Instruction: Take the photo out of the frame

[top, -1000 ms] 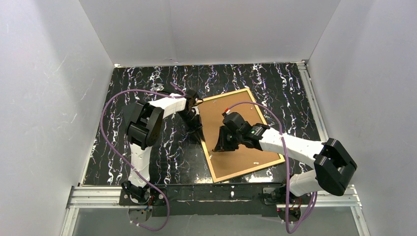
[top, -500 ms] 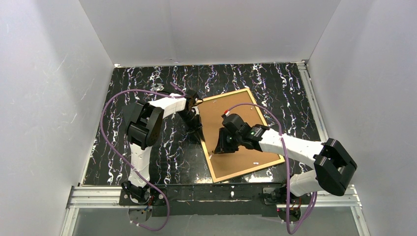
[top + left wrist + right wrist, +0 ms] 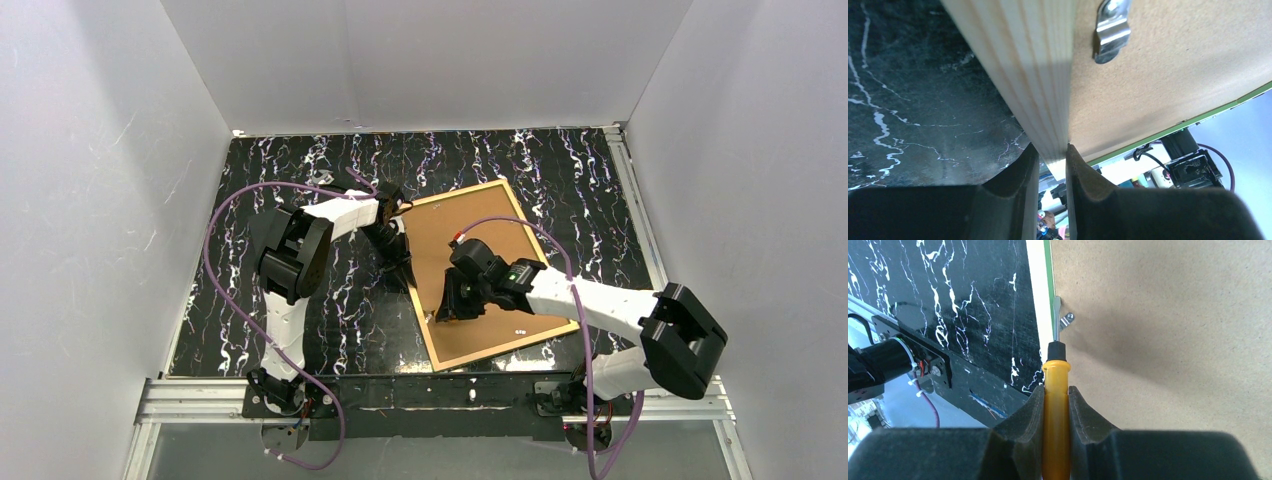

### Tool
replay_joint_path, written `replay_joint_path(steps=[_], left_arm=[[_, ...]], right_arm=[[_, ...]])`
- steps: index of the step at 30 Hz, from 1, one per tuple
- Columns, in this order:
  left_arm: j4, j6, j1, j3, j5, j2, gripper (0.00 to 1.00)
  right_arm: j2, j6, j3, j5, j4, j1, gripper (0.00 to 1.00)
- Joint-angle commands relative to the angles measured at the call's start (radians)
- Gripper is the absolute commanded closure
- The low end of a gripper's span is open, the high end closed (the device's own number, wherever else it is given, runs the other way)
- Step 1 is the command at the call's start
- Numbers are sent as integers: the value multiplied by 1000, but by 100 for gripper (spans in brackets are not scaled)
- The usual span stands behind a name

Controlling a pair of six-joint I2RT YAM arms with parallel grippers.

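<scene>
Bare table (image 3: 565,175) at 12 and 2 o'clock of frame (image 3: 455,193) gave room to pass. Left gripper (image 3: 1052,155) pinched frame edge at 9 o'clock, blocked that side. Right gripper (image 3: 1055,392) with screwdriver (image 3: 1055,374) hung over backing board (image 3: 450,225) at 8 o'clock, tip beside clip (image 3: 1066,320). White walls (image 3: 430,60) closed three sides.

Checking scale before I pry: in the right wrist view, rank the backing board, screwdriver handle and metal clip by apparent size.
Largest: backing board, filling most of the view.
Next: screwdriver handle, yellow, but nearest the camera, so likely enlarged.
Smallest: metal clip, by the board's left edge.
</scene>
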Motion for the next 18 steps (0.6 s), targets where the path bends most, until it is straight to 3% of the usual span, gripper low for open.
replay_joint_path(steps=[1,18], left_arm=[[-106,-24,18,-3,107,16,100],[-106,-26,21,-3,109,17,100]], right_arm=[[-30,19,-33,-55,-56,26,99],[-53,50,-74,-20,-109,44,99]])
